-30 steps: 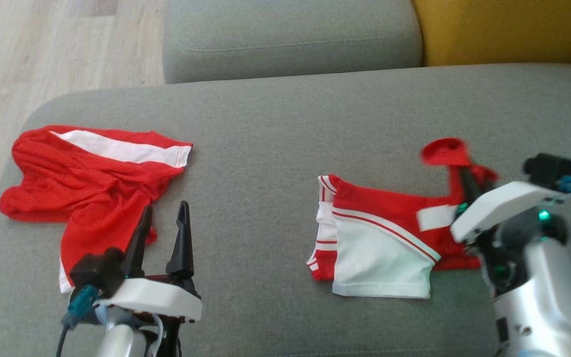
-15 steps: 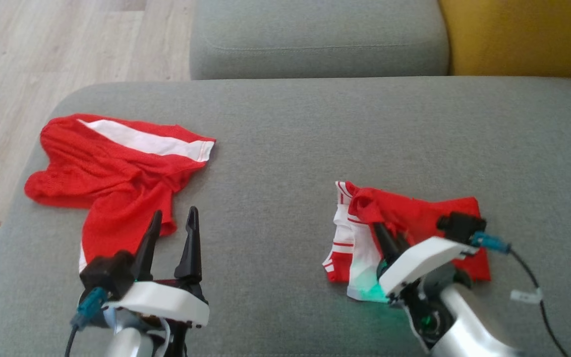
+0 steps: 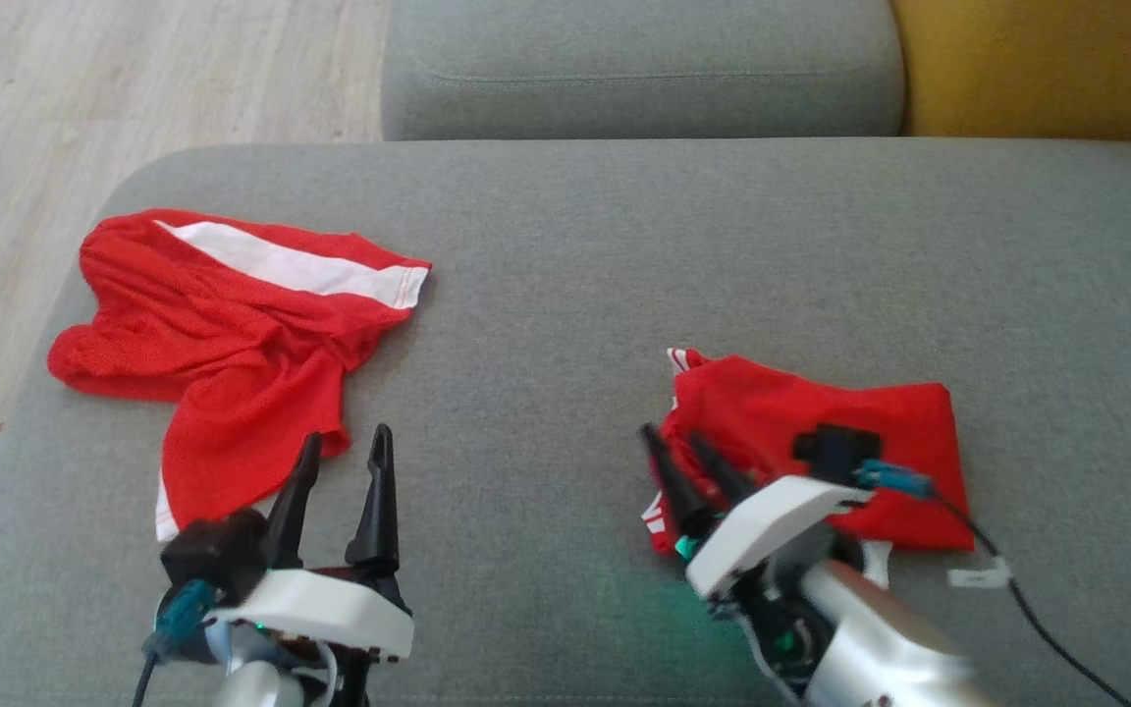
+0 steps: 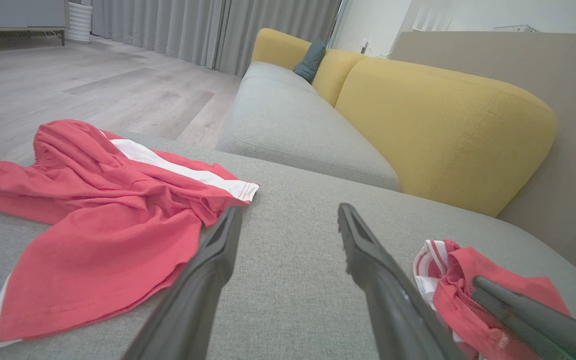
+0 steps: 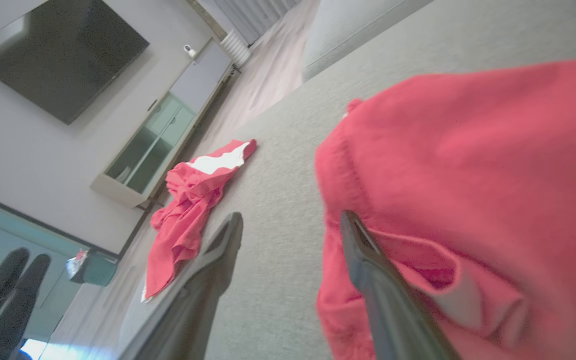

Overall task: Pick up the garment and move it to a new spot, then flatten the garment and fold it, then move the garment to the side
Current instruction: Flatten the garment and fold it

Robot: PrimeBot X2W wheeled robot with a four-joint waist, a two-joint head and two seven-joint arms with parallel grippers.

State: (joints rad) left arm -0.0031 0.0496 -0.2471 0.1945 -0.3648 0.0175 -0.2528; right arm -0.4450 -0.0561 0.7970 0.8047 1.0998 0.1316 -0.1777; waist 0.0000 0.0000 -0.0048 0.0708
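Garment [image 3: 821,412], red and folded, is laid on the grey cushion [image 3: 565,295] against the right hand [image 3: 671,434], whose fingers are spread, one touching its edge. The left hand [image 3: 348,434] is likewise spread, beside a second red garment [image 3: 222,344].

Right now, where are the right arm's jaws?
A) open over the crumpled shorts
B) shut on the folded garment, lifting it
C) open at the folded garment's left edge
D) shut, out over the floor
C: in the head and right wrist views, the right arm's jaws stand apart at the left edge of the folded garment. It lies on the sofa cushion, and the jaws are not closed on it.
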